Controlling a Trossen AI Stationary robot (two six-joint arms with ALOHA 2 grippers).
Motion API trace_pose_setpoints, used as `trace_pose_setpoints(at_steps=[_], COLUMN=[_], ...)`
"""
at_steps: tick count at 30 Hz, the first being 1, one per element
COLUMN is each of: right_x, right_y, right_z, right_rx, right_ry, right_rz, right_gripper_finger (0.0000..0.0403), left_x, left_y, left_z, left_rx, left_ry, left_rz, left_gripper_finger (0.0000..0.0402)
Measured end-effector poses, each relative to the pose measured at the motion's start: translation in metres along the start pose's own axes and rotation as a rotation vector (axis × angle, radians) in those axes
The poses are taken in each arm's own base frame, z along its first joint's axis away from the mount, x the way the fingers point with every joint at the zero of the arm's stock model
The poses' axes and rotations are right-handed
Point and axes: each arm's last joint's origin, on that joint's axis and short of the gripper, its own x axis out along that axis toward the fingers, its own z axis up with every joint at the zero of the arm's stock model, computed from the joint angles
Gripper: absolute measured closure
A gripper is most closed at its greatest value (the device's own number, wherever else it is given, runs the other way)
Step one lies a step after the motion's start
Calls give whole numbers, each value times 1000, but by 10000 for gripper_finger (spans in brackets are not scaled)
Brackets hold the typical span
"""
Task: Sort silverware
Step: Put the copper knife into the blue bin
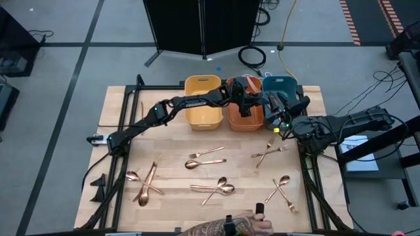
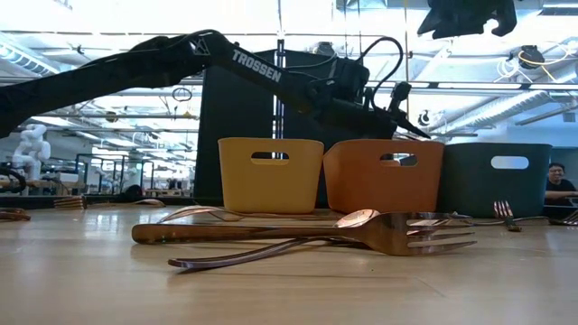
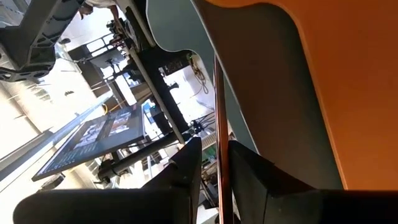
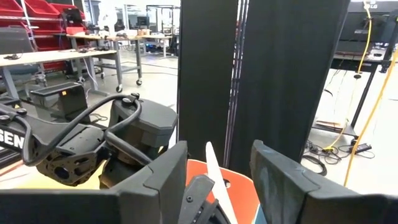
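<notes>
Several copper pieces of silverware [image 1: 205, 162] lie scattered on the wooden table; in the low view a fork [image 2: 397, 236] lies closest. Yellow [image 1: 202, 103], orange [image 1: 244, 119] and teal [image 1: 281, 84] bins stand in a row at the far edge. My left gripper [image 1: 248, 98] reaches over the orange bin [image 2: 384, 176], its fingers slightly apart around a slender copper piece [image 3: 219, 112]. My right gripper [image 4: 217, 186] hangs open and empty above the table's right side, by the teal bin. My left gripper has the copper piece's shaft [image 3: 219, 155] running between its two fingers [image 3: 186, 171], and the piece sticks out past their tips over the orange bin. A narrow gap shows on the left side of the shaft only; its right side lies against the right-hand finger.
A person's forearm and hand [image 1: 226, 228] reach in at the table's near edge. Another person [image 2: 557, 181] sits beyond the table on the right. Black frame rails [image 1: 131, 111] run along the table's left and right sides. Cables lie on the floor behind the bins.
</notes>
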Motion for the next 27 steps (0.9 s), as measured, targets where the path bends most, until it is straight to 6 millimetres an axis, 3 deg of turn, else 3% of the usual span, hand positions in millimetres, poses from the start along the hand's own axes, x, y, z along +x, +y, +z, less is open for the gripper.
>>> trace_pose_setpoints(at_steps=[22,27], right_x=[0,0], right_y=[0,-1], right_z=[0,2], right_rx=[0,-15], right_ry=[0,-3], right_rz=[4,5], right_gripper_finger=[239,239], left_x=[1,1], left_y=[2,4], left_z=[1,0], left_rx=[4,-134], left_ry=[45,56], left_rz=[-16,5], left_gripper_finger=[326,326])
